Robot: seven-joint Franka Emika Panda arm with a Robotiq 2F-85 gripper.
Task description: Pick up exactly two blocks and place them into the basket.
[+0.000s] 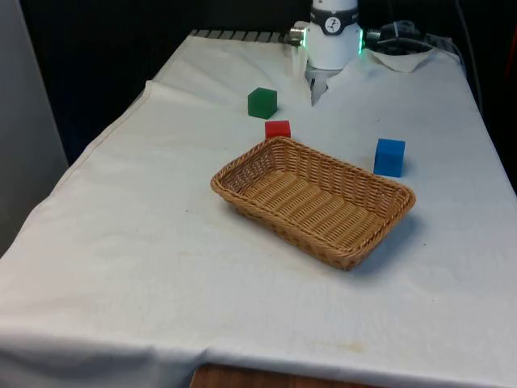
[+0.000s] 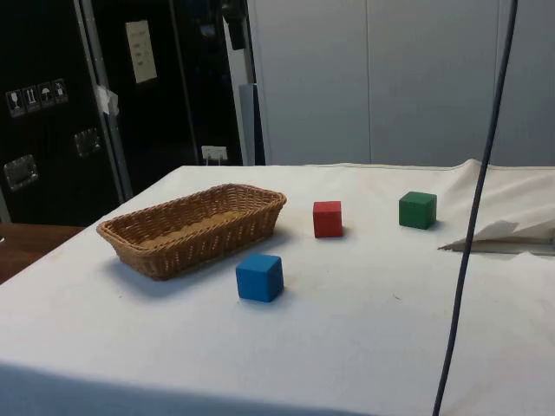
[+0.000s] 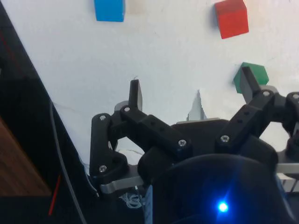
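overhead near the table's middle, the black gripper (image 3: 191, 91) hangs above the white cloth (image 1: 121, 259) with its two fingers (image 3: 134, 93) spread wide apart and nothing between them. in the front view the arm (image 1: 333, 32) stands at the middle of the far edge, rising out of the top of the frame.

a wicker basket (image 1: 234, 190), oblong and shallow, sits near the middle of the table, turned at an angle to the edges. it holds no blocks.

three blocks rest on the cloth outside the basket. a red block (image 1: 277, 128) lies just beside the basket's far rim; whether it touches the rim cannot be told. a green block (image 1: 262, 103) sits a little farther toward the far edge, near the red one and apart from it. a blue block (image 1: 389, 157) stands near the basket's end on the front view's right, toward the table's edge on that side.

in the side view the basket (image 2: 130, 243) lies toward the dark cabinets, the blue block (image 2: 259, 277) nearest the camera, the red block (image 2: 327, 218) and green block (image 2: 417, 210) in a row beyond. a dark cable (image 2: 473, 225) hangs down across that view.

in the wrist view the blue block (image 3: 109, 10), red block (image 3: 231, 18) and green block (image 3: 250, 77) lie on the cloth beyond the fingers, the green one closest to a fingertip.
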